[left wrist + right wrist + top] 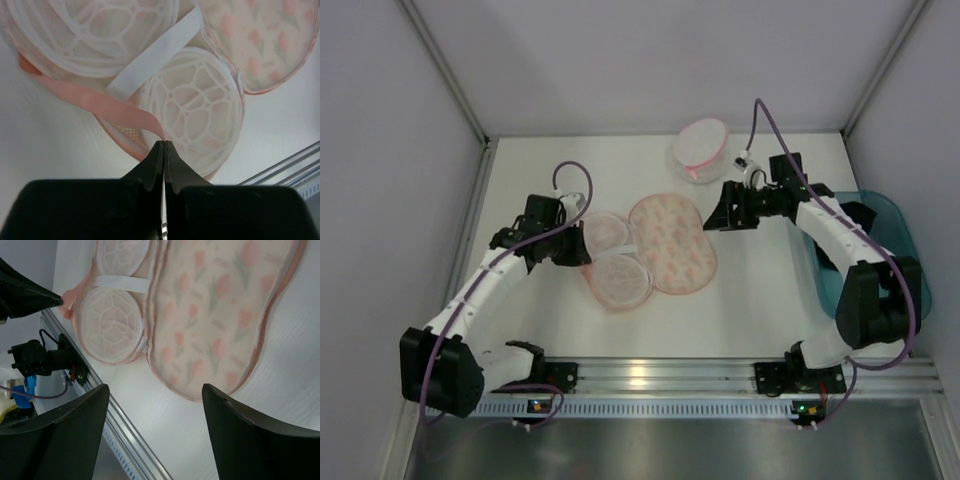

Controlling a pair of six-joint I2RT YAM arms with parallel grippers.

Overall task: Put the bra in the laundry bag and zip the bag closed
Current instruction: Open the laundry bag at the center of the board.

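Note:
The laundry bag (670, 245) lies opened flat mid-table. Its cream, pink-printed half (220, 305) faces right, and two round white cage cups (620, 278) sit on its left half. My left gripper (582, 250) is at the bag's left edge, with its jaws shut on the pink trim strip (100, 102), which runs into the fingertips (164, 145). My right gripper (715, 218) hovers just right of the bag; in the right wrist view the right gripper (155, 387) is open, with only bare table between the jaws. A dark shape (860, 212) lies in the tub; I cannot tell if it is the bra.
A small white pouch with a pink rim (700, 148) sits at the back of the table. A teal plastic tub (895, 235) stands at the right edge, behind my right arm. An aluminium rail (660, 375) runs along the near edge. Grey walls enclose both sides.

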